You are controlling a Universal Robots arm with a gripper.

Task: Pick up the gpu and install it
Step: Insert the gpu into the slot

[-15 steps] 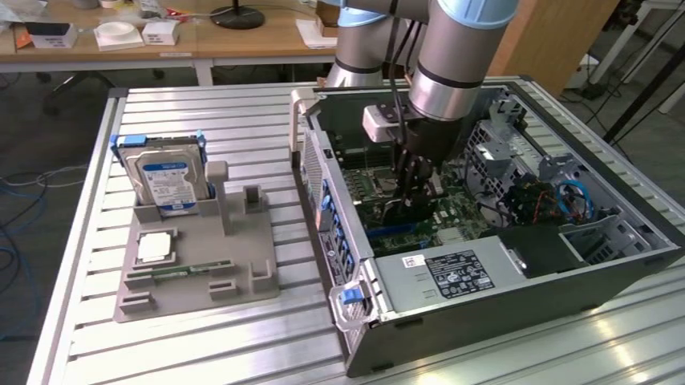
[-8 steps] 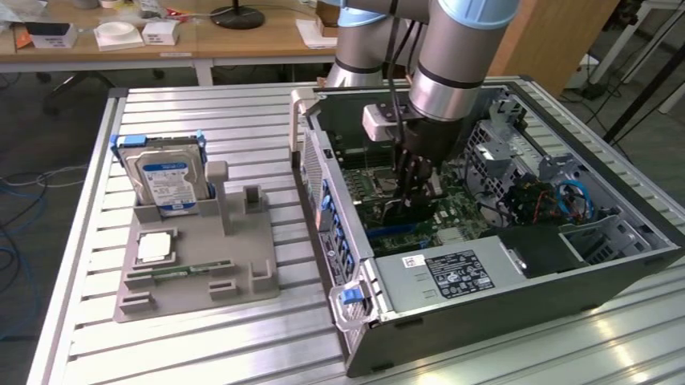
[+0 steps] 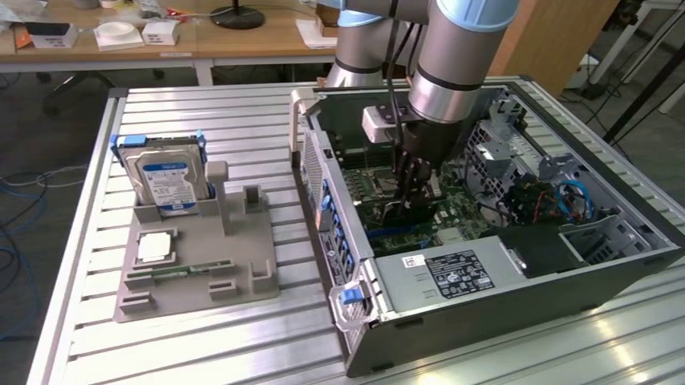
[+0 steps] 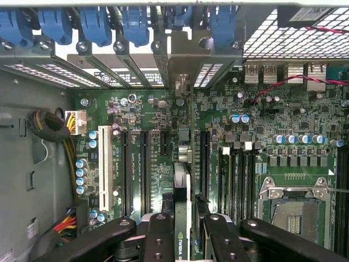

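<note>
The black two-fingered end effector (image 4: 184, 243) is closed on the thin dark rectangular gpu card (image 4: 182, 191), held edge-on over the green motherboard (image 4: 163, 114) inside the open grey computer case (image 3: 482, 337). To seat it well, the card's edge should probably stay parallel to the long black expansion slots (image 4: 144, 169) on either side of it, with its bracket end lined up at the rear openings, and it should be pressed straight down without tilt. The case lies on a ribbed aluminium tabletop (image 3: 192, 345), near a grey plastic fixture tray (image 3: 192, 297) holding a silver hard drive with blue label (image 3: 169, 180). A wooden desk (image 3: 246, 40) stands behind
</note>
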